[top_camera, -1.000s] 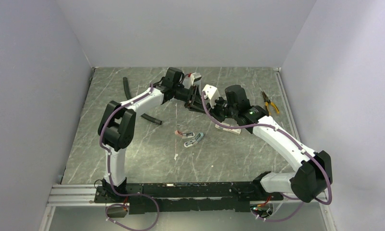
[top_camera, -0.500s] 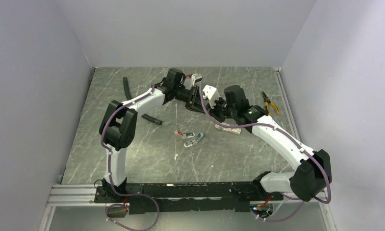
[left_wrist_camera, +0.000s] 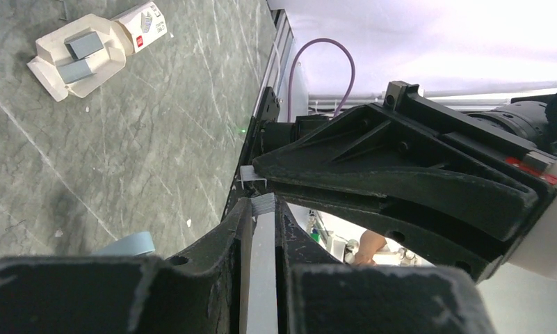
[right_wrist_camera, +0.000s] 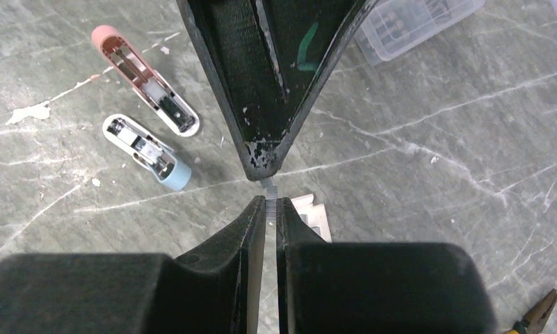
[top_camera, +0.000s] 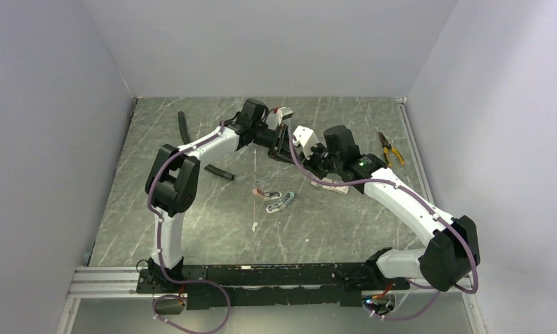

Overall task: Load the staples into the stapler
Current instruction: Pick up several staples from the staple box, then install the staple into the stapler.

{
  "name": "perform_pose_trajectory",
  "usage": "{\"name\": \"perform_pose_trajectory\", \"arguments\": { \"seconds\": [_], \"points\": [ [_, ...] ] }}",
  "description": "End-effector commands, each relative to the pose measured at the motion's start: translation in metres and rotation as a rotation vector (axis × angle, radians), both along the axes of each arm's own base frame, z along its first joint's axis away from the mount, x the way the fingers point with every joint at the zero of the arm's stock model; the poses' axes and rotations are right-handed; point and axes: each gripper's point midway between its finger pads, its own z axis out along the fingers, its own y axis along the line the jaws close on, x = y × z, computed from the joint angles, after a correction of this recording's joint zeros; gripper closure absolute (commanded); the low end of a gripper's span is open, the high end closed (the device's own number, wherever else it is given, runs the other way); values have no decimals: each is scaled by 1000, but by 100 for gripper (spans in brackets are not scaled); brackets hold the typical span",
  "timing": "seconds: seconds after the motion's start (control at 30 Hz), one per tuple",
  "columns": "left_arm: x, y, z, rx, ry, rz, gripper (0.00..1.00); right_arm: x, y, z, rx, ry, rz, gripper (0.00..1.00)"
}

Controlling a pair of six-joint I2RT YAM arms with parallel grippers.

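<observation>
My left gripper [top_camera: 284, 146] and right gripper [top_camera: 302, 154] meet tip to tip above the far middle of the table. In the left wrist view my left gripper [left_wrist_camera: 263, 202] is shut on a thin silvery strip of staples [left_wrist_camera: 264, 209]. In the right wrist view my right gripper [right_wrist_camera: 268, 202] is shut on a staples strip [right_wrist_camera: 267, 186] that reaches up to the left gripper's fingers [right_wrist_camera: 265, 83]. Two open mini staplers lie on the table below, one pink [right_wrist_camera: 147, 80] and one white and blue [right_wrist_camera: 147, 153]. They also show in the top view [top_camera: 272, 197].
A white carton with a red mark [left_wrist_camera: 143, 19] [top_camera: 329, 186] and its open tray holding staple blocks [left_wrist_camera: 77, 56] lie under the right arm. A clear plastic box [right_wrist_camera: 414, 21], orange-handled pliers [top_camera: 390, 147] and two black strips [top_camera: 220, 172] also lie on the table.
Almost nothing: the left arm's elbow has drifted slightly right. Both grippers stay tip to tip at the same spot.
</observation>
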Motion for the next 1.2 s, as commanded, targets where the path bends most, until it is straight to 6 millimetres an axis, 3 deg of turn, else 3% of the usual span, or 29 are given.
{"name": "perform_pose_trajectory", "arguments": {
  "seconds": [0.0,0.33,0.6,0.93,1.17],
  "points": [
    [7,1,11,-25,-50,-13,97,0,-3,8,-2,-43,-1,87],
    [11,14,2,26,-129,-17,97,-2,-8,2,5,-27,-18,88],
    [12,35,-17,132,-448,-32,97,-3,-17,-9,57,36,-46,88],
    [-4,65,-33,266,-1082,-157,96,0,-25,-23,55,80,-71,88],
    [-14,72,-48,358,-1251,-242,97,5,-29,-21,57,73,-93,88]
  ]
}}
